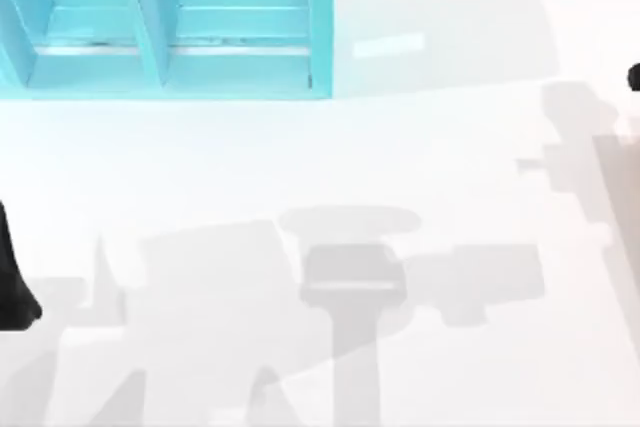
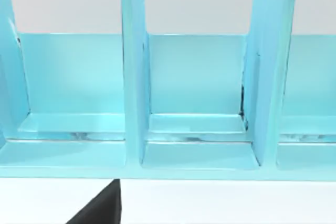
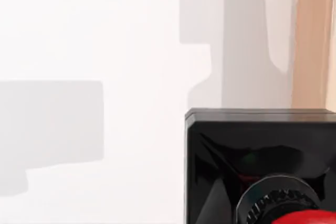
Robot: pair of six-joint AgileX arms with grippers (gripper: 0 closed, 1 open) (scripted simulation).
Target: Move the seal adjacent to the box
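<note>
We find no text, label, brand mark, number or sign that can be read anywhere in these views. The turquoise box at the far left of the table has plain painted walls and dividers, with nothing written on them in the top view or the left wrist view. The seal has a glossy black block with a red knob, and its visible faces carry no lettering we can make out. The table surface is bare white.
</note>
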